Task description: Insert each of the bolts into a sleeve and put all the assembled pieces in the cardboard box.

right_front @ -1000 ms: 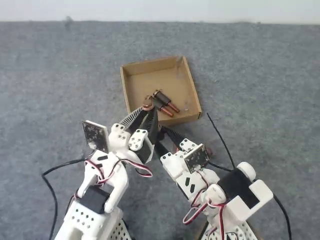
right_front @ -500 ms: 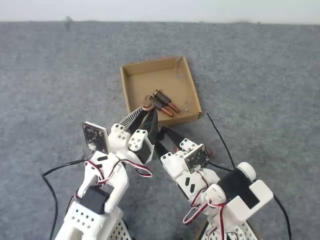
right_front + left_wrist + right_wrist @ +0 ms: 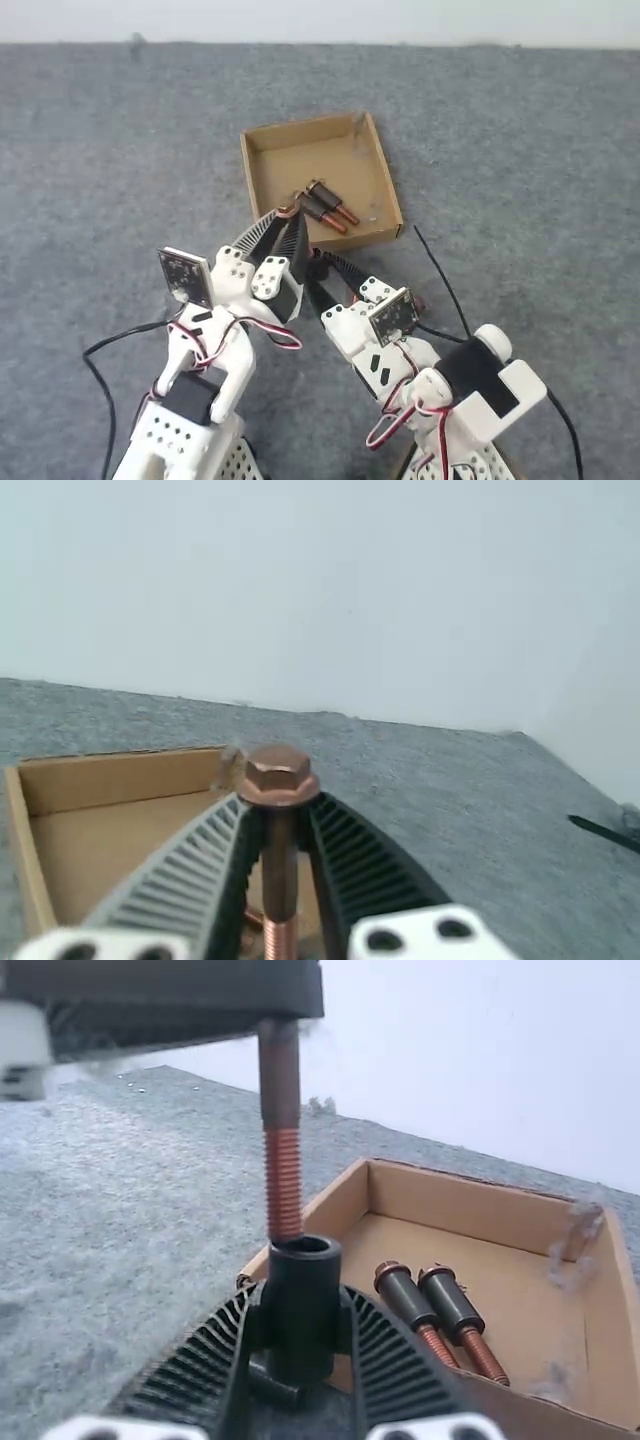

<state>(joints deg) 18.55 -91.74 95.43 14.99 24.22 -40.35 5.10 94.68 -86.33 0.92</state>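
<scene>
One bolt (image 3: pixel 275 773) hangs upright, head up, pinched just under its head by the left gripper (image 3: pixel 277 815), whose jaws are closed tight against the shank; its threaded tip sits at the open mouth of the sleeve (image 3: pixel 300 1270), and I cannot tell whether it has entered. The right gripper (image 3: pixel 298 1325) clamps that sleeve upright below, its jaws parted only by the sleeve's width. Both meet just at the near wall of the box (image 3: pixel 250 180). Inside lie two assembled pieces (image 3: pixel 330 208), side by side and touching, near the near wall; the far and left floor of the box is bare. Grey carpet (image 3: pixel 520 130) lies open around the box; a black cable (image 3: pixel 440 275) runs near its right corner. Count: two bolts, two sleeves, two pieces, one box.
</scene>
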